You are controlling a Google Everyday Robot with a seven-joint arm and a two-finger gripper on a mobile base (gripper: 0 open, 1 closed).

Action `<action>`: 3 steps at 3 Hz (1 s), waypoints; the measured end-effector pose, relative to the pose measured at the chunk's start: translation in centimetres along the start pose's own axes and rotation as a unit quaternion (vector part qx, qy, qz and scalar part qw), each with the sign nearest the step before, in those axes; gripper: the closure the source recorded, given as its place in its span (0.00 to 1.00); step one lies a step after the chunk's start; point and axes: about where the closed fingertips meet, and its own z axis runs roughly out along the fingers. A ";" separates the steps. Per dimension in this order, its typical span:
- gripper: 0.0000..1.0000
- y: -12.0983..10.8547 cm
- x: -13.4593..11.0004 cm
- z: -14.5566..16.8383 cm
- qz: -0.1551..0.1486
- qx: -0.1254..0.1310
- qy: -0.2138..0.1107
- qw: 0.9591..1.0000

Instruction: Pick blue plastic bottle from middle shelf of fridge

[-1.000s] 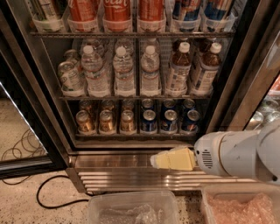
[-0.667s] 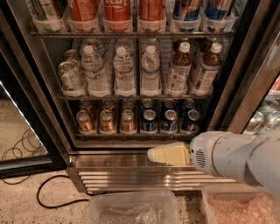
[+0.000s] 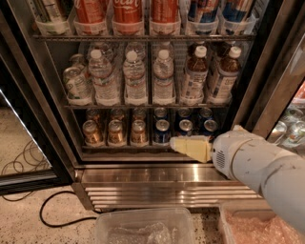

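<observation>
**A:** What is sitting nearest, before the fridge?

**B:** A clear plastic bin (image 3: 143,228) is sitting on the speckled floor, with a second bin (image 3: 252,228) of something pinkish lying to its right. A black cable (image 3: 57,220) is trailing on the left. Behind them the ribbed steel base panel (image 3: 152,188) is running along the foot of the fridge (image 3: 45,114).

**A:** And is anything standing in the way of the drinks?

**B:** The door is standing open, so the racks are facing out uncovered. Gold cans (image 3: 114,132) and blue cans (image 3: 162,131) are lining the lowest rack. On the middle shelf (image 3: 147,105) above, clear water bottles (image 3: 136,78) are filling the left lanes.

**A:** Where is the blue plastic bottle?

**B:** It (image 3: 194,76) is standing upright at the right of that shelf, in a clear tray: dark brown drink, white cap, pale blue-and-white label. A twin bottle (image 3: 223,74) is standing just beside it on the right. Red cola cans (image 3: 128,12) are showing on the rack above.

**A:** And the gripper?

**B:** The gripper (image 3: 177,144) is reaching in from the right on the white arm (image 3: 257,164), pointing left in front of the can rack, well below the bottle. It is carrying nothing. I cannot tell whether it is open or closed.
</observation>
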 end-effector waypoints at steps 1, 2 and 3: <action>0.00 -2.2 -0.4 0.7 0.010 0.031 -0.035 0.999; 0.00 -3.5 0.5 2.2 0.028 0.043 -0.049 0.997; 0.00 -3.5 0.2 4.1 0.032 0.043 -0.067 0.996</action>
